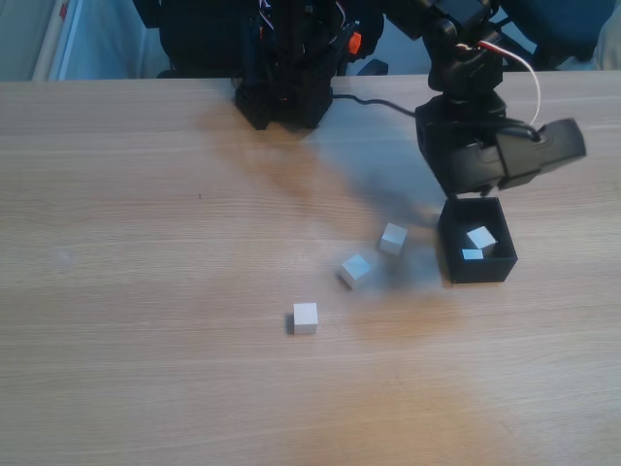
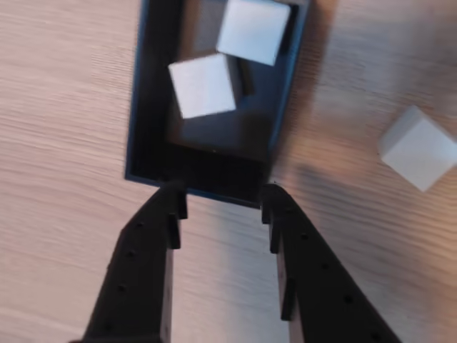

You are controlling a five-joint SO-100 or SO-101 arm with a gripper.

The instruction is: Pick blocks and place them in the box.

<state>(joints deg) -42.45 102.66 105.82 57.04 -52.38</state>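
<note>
box [image 2: 146, 143] with two blocks [image 2: 205, 86] lies just past open claw [image 2: 221, 199].

A light wood-grain surface [image 1: 146, 291] fills the fixed view, with soft shadows and a warm glare patch. Beyond its far edge stand a pale wall [image 1: 97, 39] and a dark blue chair [image 1: 553, 29].

Fixed view high facing arm, wrist view close, both showing box [image 1: 476, 267]
</note>
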